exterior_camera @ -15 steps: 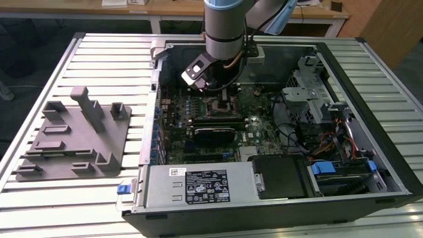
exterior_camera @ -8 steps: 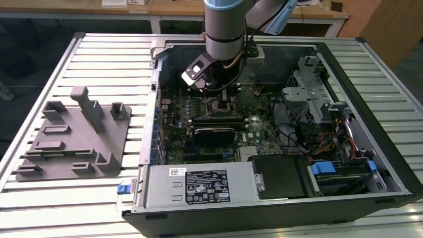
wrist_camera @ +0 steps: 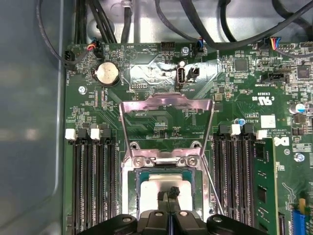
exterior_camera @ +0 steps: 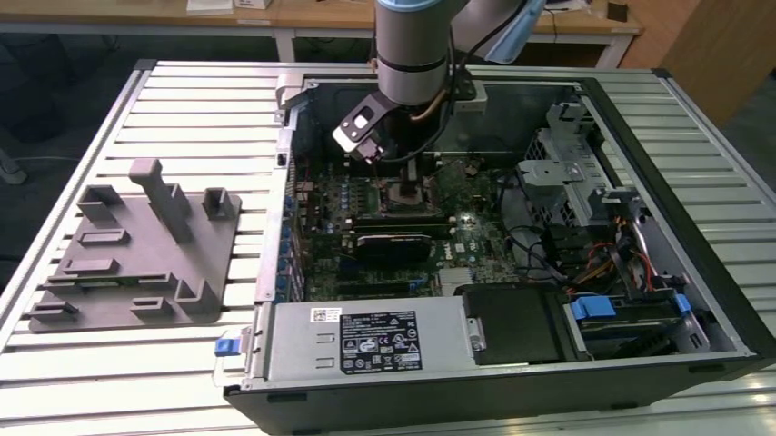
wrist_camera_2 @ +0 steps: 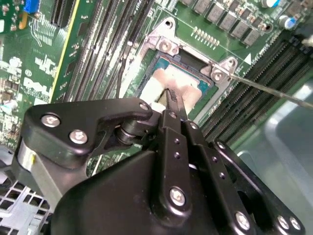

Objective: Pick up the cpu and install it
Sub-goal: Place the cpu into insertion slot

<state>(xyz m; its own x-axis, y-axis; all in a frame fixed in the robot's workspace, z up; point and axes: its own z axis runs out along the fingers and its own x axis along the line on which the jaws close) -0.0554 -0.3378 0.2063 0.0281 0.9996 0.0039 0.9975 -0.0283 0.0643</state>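
Fingers [wrist_camera: 163, 199], pressed together, seem to touch the cpu [wrist_camera: 149, 191] in the socket [wrist_camera: 166, 160]; a crooked push might bend the pins.

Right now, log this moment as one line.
pincer: shut, tips at cpu top | cpu: flat in socket | load plate: raised open

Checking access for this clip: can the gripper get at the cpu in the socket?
Likely yes: the load plate stands open, and the gripper hangs right over the bare cpu.
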